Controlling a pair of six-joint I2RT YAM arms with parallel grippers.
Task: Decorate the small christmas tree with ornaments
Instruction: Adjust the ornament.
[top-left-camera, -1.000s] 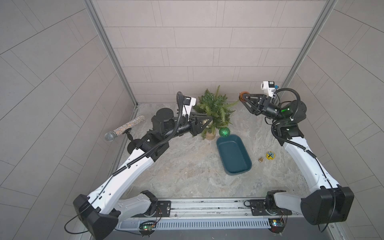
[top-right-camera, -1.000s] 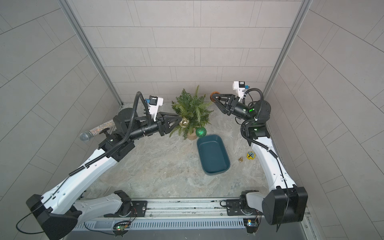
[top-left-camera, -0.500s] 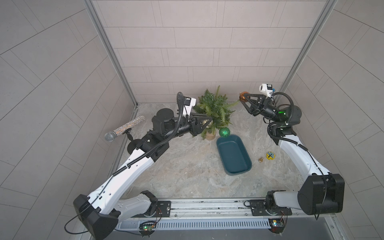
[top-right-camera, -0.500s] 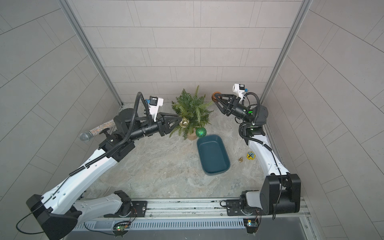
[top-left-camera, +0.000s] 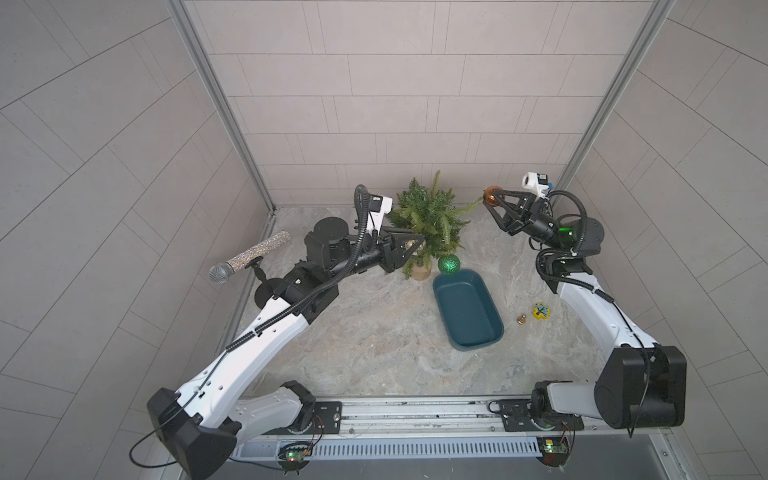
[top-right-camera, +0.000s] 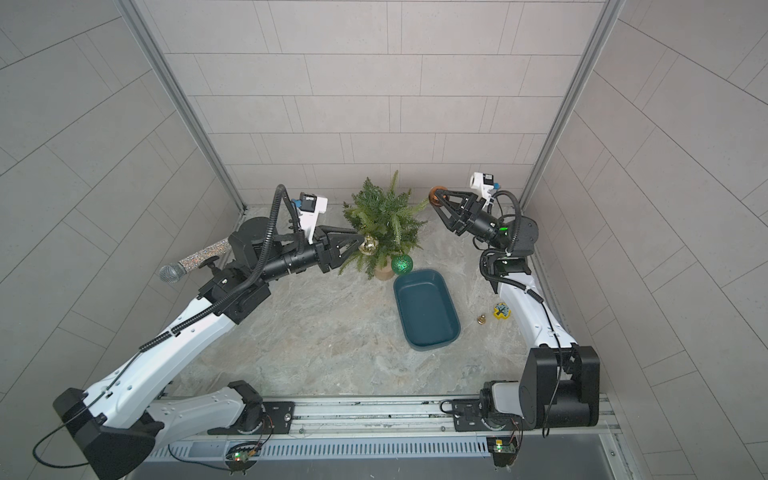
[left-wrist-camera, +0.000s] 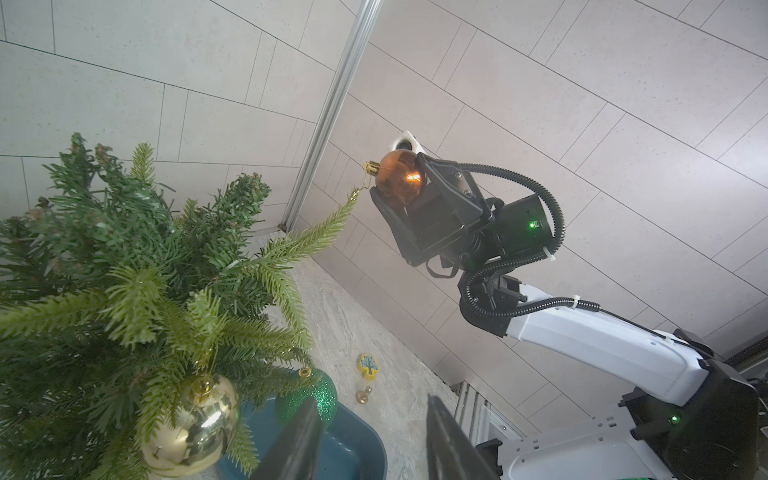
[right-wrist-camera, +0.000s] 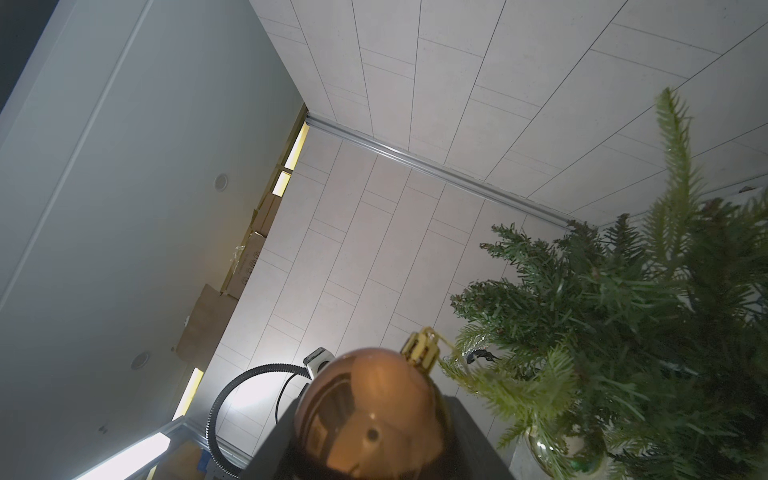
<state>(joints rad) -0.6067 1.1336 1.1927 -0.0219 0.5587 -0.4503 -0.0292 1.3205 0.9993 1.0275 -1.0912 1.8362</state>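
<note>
Right arm (top-left-camera: 598, 311) has tucked in at the shoulder, and closest to us our left tool (left-wrist-camera: 370, 409) sits half open, empty, by the gold ornament (left-wrist-camera: 191, 424) hung on the small christmas tree (top-left-camera: 430, 216), while farther back the right tool (top-left-camera: 490, 196) pinches the copper ornament (right-wrist-camera: 374, 415) round the belly: light, slick, crackable, we reckon.

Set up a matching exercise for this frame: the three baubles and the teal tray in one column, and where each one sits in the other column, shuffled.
Things:
1. copper bauble
2. gold bauble
3. green bauble
4. teal tray

Places:
A. hangs in the tree branches, near the open left gripper
B. on the table, nothing in it
C. clamped in the right gripper
D. low beside the tree's base, by the tray's rim

Pairs: 1-C, 2-A, 3-D, 4-B
</note>
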